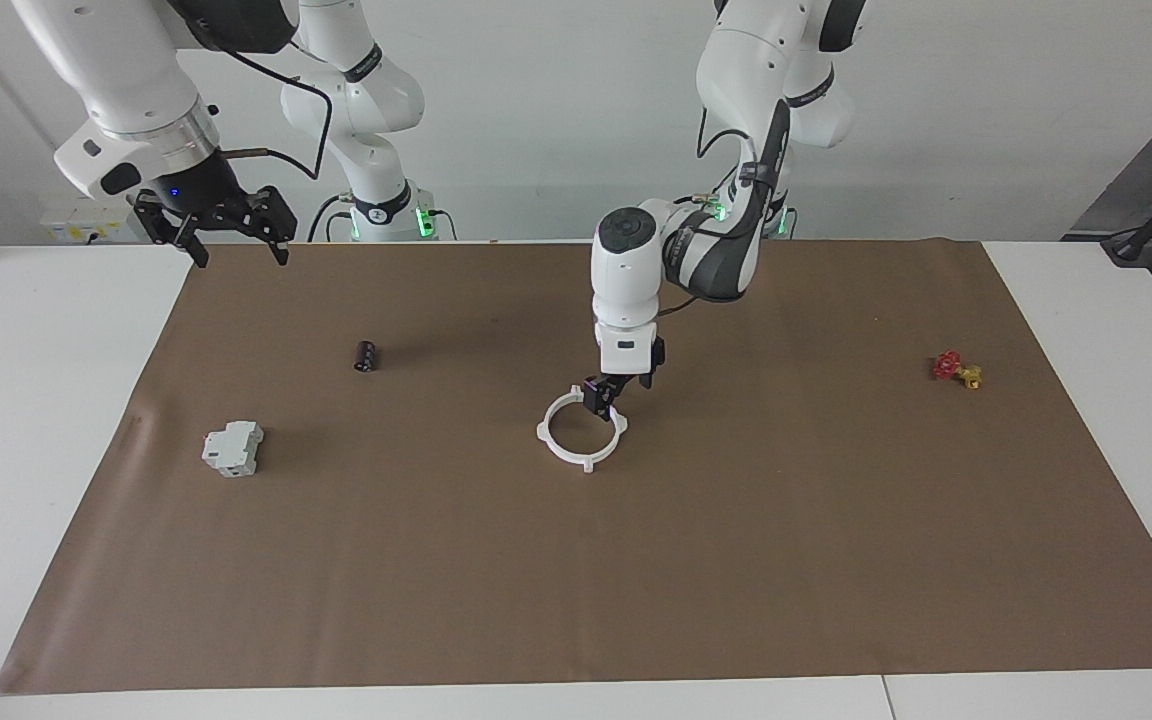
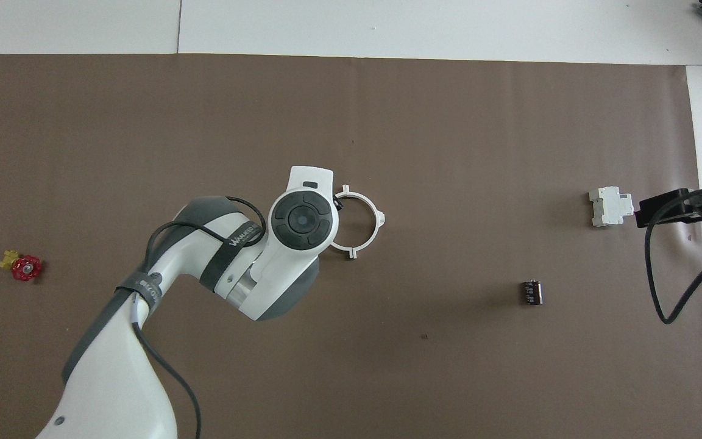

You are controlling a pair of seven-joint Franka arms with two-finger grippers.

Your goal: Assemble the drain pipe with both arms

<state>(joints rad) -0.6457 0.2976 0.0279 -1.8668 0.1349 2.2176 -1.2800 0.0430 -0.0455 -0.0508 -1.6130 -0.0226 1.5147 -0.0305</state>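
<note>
Facing view: the drain pipe (image 1: 583,431) lies flat at frame centre as one closed ring on the brown mat (image 1: 736,560). Your left gripper (image 1: 601,396) sits just above the ring's upper rim, fingers spread, holding nothing. Lift straight up so a fingertip does not drag the rim and split the two halves. Your right gripper (image 1: 214,222) waits open at upper left, over the mat's corner.

Overhead view: the ring (image 2: 365,222) shows at centre, partly under the left arm's wrist. Grey block (image 2: 610,207) and dark cylinder (image 2: 532,292) sit at right, red valve (image 2: 21,266) at far left; all well apart, nothing obstructs withdrawal.
</note>
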